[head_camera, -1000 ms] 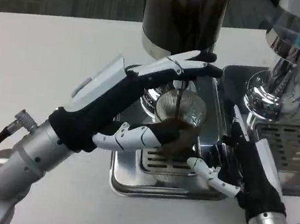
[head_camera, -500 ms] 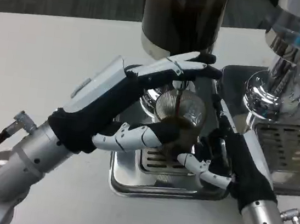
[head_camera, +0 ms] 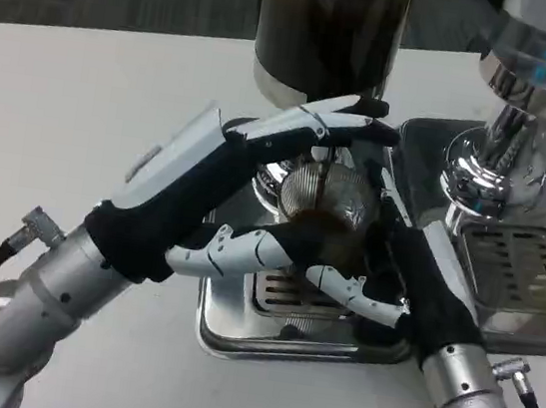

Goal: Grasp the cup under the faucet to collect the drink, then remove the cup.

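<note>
Our right hand (head_camera: 398, 286) sits nearest the bottom of the head view, reaching in from the lower right over the steel drip tray (head_camera: 236, 335). Its white and black fingers (head_camera: 343, 286) reach open toward the right side of the cup (head_camera: 322, 233), so we read this hand as closing in on the cup, not yet gripping it. Our left hand (head_camera: 229, 193) comes in from the lower left on its silver forearm (head_camera: 49, 295). Its lower white finger hovers above the left side of the cup, while its upper fingers (head_camera: 329, 123) stretch out flat above the cup's rim, pressed together side by side and reaching toward the faucet area. We cannot tell whether those upper fingers press on anything. The cup itself is clear, with dark brown drink in its lower part, and it stands on the slotted grate (head_camera: 282, 291) of the drip tray, between our two hands. Just behind and above the cup rises the dark drink dispenser (head_camera: 327, 25), its round base standing on the steel tray. To the right, well apart from the cup, stands a shiny chrome machine (head_camera: 507, 144) with a second slotted grate (head_camera: 517, 261) in front of it.
</note>
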Robot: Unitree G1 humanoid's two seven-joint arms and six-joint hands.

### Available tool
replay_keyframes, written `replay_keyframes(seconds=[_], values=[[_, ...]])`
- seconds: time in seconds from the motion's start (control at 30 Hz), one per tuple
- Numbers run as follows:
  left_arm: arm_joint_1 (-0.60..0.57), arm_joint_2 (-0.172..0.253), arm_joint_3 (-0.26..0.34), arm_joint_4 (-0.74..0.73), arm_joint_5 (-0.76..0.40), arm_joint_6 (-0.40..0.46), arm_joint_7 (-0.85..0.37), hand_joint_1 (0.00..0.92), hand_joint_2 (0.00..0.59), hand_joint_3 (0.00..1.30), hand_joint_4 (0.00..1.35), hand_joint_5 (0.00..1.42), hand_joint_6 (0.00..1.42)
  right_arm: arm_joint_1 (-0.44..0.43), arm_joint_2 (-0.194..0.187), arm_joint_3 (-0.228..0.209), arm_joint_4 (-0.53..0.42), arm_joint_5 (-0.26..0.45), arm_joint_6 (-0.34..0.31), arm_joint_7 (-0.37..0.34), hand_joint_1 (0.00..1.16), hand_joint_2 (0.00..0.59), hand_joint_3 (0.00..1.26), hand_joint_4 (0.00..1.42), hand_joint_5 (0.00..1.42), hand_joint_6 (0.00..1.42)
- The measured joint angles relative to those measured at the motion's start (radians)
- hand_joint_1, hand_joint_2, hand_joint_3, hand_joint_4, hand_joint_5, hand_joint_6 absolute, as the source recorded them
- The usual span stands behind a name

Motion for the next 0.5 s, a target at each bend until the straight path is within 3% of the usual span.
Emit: replay_keyframes(seconds=[0.5], values=[[0.017,0.001,0.023,-0.023,0.035,0.009,0.041,0.000,0.199,0.28,0.13,0.29,0.16,-0.029,0.008,0.006,0.044,-0.002,-0.022,0.000,0.70,0.196,0.00,0.00,0.00,0.11]])
